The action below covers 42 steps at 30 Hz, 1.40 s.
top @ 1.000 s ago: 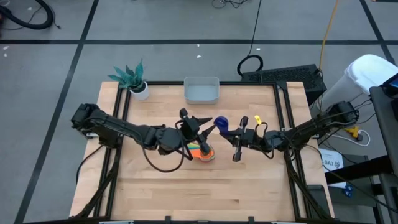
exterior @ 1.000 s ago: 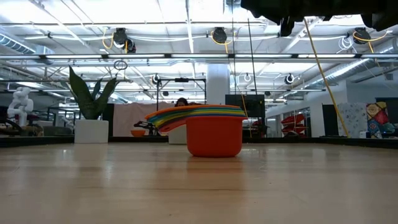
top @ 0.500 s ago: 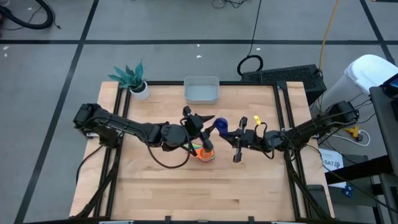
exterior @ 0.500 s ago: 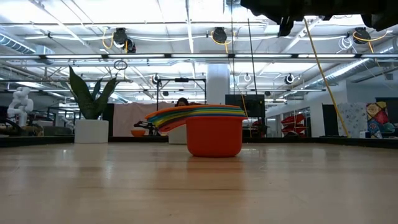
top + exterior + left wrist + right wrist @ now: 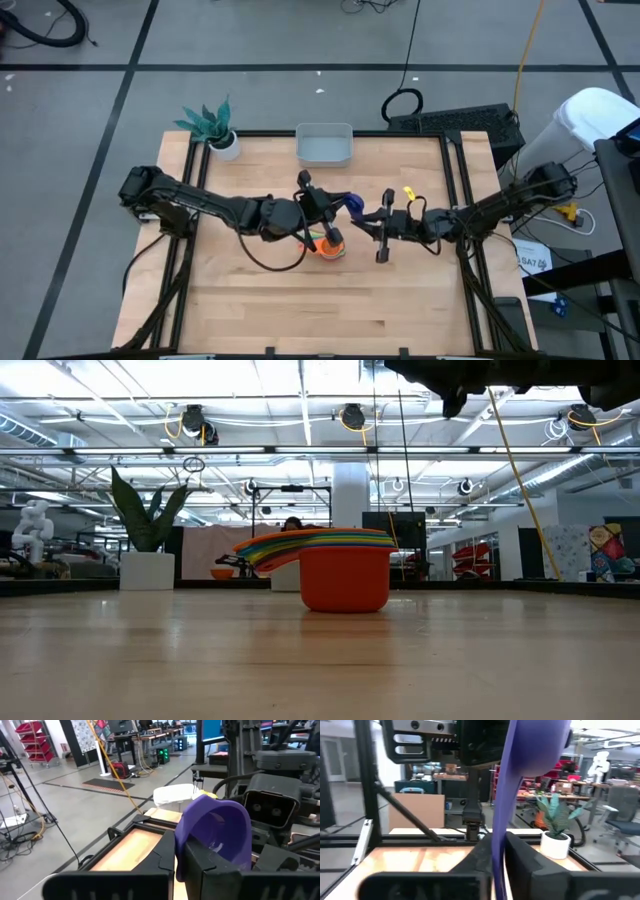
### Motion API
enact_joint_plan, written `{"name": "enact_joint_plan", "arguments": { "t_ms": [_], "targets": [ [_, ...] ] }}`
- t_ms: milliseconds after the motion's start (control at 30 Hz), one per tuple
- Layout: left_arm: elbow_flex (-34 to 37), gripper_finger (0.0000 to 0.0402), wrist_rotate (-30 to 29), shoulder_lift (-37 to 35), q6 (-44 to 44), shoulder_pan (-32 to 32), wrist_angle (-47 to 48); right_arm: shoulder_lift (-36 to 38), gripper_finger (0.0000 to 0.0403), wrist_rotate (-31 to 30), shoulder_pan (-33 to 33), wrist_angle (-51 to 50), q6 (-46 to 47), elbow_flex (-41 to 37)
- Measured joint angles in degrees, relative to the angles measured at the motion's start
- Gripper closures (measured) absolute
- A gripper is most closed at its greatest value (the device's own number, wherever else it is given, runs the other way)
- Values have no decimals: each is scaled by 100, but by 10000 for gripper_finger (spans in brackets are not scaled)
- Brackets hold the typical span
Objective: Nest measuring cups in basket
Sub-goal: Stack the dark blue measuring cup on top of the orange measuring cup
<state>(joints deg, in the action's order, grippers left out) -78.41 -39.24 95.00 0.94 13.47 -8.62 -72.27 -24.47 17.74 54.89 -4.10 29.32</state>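
A dark blue measuring cup (image 5: pixel 353 203) hangs in the air above the table's middle, between both grippers. My left gripper (image 5: pixel 335 200) meets it from the left and my right gripper (image 5: pixel 372 212) from the right, each shut on it. Below them a nested stack of cups (image 5: pixel 330 244) stands on the table on its red bottom cup (image 5: pixel 345 580), its coloured handles fanned out to one side. The pale grey-blue basket (image 5: pixel 324 145) sits by the far edge, with nothing visible inside. My left gripper (image 5: pixel 180 850) pinches the dark blue cup's wall at the rim (image 5: pixel 181 840) between its two fingers, coming level from the table's left; the bowl (image 5: pixel 215 830) rises past the fingertips, clear of the table. My right gripper (image 5: pixel 499 845) pinches the cup's flat handle (image 5: pixel 500 815) between its fingers, level from the table's right. The handle runs along the fingers, edge-on, and the bowl (image 5: pixel 535 740) stands beyond them.
A white pot with a teal plant (image 5: pixel 215 128) stands at the far left corner. Black frame rails (image 5: pixel 455 200) run along the table's sides. Bare wood lies on the near half (image 5: pixel 320 310) and around the basket.
My left gripper has moved a little toward the table's right, up to the dark blue cup held by my right gripper. The stack on the table has stayed where it was.
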Motion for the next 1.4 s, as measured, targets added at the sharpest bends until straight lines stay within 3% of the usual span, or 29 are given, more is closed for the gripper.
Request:
{"name": "enact_joint_plan", "arguments": {
  "t_ms": [400, 567, 700, 833, 1067, 1233, 1400],
  "targets": [
    [0, 393, -238, -2, -96, -78, 245, 2, 153, 72, 7, -219, 306, -4],
    [0, 393, -225, -4, -180, -216, 505, 2, 99, 58, 167, -559, 644, -7],
    [0, 393, 229, -46, -346, -333, 1005, 130, 83, 7, 443, -463, 308, -13],
    [10, 393, 818, -117, -364, -435, 1896, 705, 81, -237, 703, -465, -209, -9],
    [7, 393, 2526, -336, -900, -492, 3236, 2147, 81, -893, 1011, -1499, -882, -2],
    [-17, 393, 3637, -463, -1228, -472, 3609, 2740, 81, -1299, 1029, -2556, -590, -4],
    [9, 393, 3959, -384, -1581, -487, 4351, 2705, 81, -1300, 1029, -2739, -320, -4]
  ]
}}
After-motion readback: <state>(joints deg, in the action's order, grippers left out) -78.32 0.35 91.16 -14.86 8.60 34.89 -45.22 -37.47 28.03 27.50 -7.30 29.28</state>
